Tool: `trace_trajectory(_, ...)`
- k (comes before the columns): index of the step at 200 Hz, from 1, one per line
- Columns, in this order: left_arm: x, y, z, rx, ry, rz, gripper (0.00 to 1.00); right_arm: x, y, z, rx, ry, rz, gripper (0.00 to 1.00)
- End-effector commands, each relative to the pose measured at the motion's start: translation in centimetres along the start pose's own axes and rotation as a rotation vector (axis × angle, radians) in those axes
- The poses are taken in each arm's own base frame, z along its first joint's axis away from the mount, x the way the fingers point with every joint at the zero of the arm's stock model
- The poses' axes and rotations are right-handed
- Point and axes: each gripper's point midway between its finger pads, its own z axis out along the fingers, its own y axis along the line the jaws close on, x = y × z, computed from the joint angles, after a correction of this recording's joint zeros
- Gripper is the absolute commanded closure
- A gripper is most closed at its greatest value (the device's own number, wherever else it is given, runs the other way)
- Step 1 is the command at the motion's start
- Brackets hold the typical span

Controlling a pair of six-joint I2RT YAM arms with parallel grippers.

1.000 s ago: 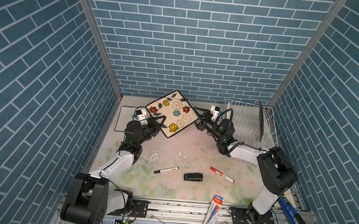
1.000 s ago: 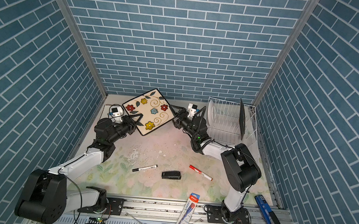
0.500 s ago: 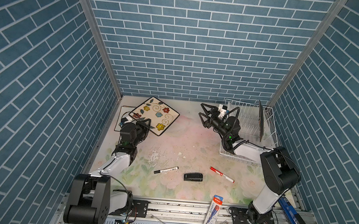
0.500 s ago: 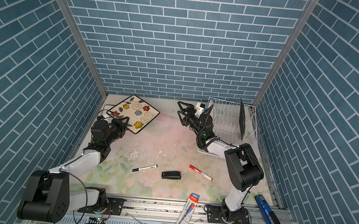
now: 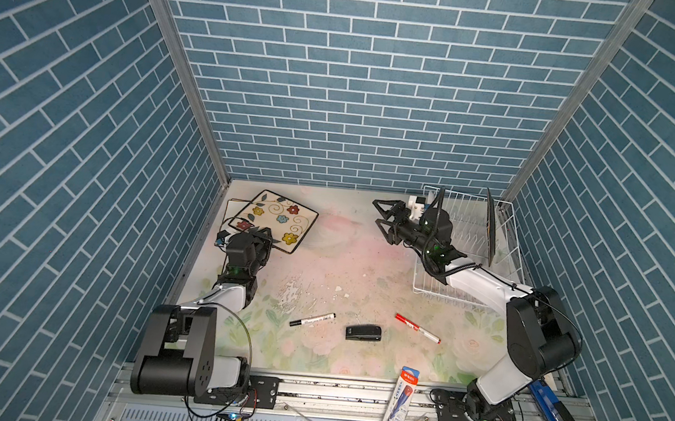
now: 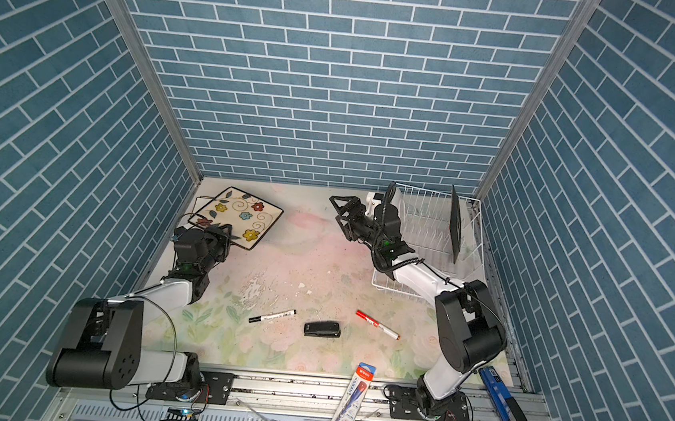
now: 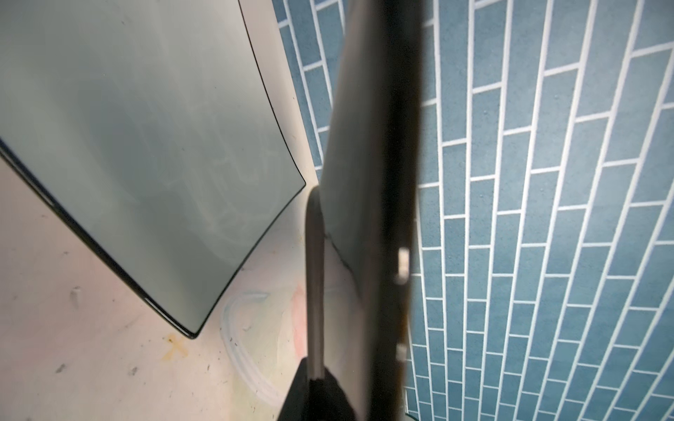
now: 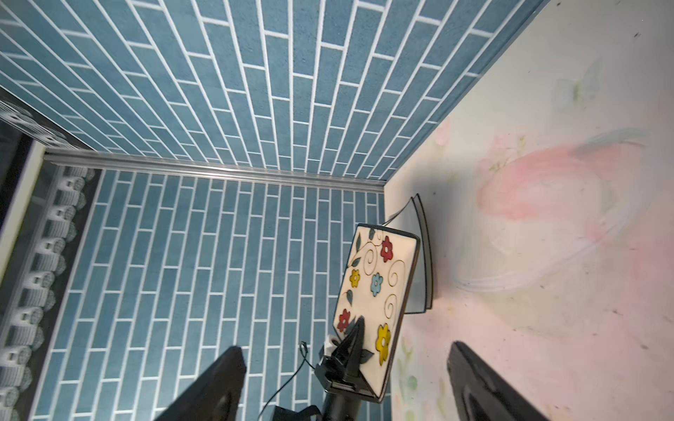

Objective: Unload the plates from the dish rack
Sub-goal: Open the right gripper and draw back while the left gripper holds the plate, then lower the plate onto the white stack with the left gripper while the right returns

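A square flower-patterned plate (image 5: 279, 217) (image 6: 241, 213) hangs tilted at the back left. My left gripper (image 5: 262, 236) (image 6: 226, 236) is shut on its near edge. The right wrist view shows that grip on the flower plate (image 8: 375, 284). Under it a pale grey plate with a thin black rim (image 5: 231, 207) (image 7: 146, 145) (image 8: 419, 255) lies on the table. The dish rack (image 5: 509, 251) (image 6: 473, 231) stands at the back right with one black plate (image 5: 490, 227) (image 6: 455, 226) upright in it. My right gripper (image 5: 385, 220) (image 6: 341, 215) (image 8: 344, 379) is open and holds nothing, left of the rack.
On the near half of the table lie a black marker (image 5: 312, 319), a black stapler (image 5: 363, 332) and a red pen (image 5: 416, 334). A pencil pack (image 5: 398, 406) and a blue tool (image 5: 551, 411) rest on the front rail. Tiled walls close three sides.
The flower plate has gone down and left in my left gripper, over the pale grey plate. My right gripper has drawn back toward the rack, open.
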Motion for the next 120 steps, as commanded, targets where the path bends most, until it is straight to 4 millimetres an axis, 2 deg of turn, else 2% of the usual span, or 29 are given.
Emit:
trace_trajectory(1, -3.0, -8.0, -1.0, 0.311, -0.113, -0.015, 1.00, 0.6, -0.1, -0.8, 0.089, 0.048, -0.129, 0.12)
trace_trajectory(42, -4.2, -6.9, 0.5, 0.342, -0.127, -0.081, 1.00, 0.9, -1.1, -0.1, 0.132, 0.090, -0.139, 0.12)
trace_trajectory(80, -5.3, -5.5, 1.1, 0.345, -0.180, -0.101, 1.00, 0.9, -1.8, 0.7, 0.160, 0.109, -0.136, 0.12)
trace_trajectory(120, -6.7, -4.3, 1.9, 0.332, -0.228, -0.095, 1.00, 1.1, -2.9, 0.4, 0.236, 0.139, -0.185, 0.12)
